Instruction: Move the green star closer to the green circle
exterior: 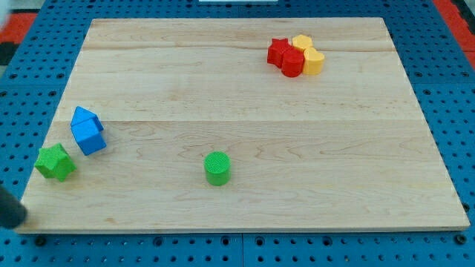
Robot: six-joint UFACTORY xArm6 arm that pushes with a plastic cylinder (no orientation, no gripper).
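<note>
The green star (55, 162) lies near the board's left edge, low in the view. The green circle (217, 168), a short cylinder, stands to its right near the bottom middle, well apart from it. A dark blurred shape at the view's bottom left corner looks like my rod; my tip (15, 219) is below and to the left of the green star, not touching it.
Two blue blocks (87, 130) sit together just above and right of the green star. At the top right, a red star (278, 51), another red block (292, 64) and two yellow blocks (309, 53) are clustered. The wooden board (245, 200) lies on a blue pegboard.
</note>
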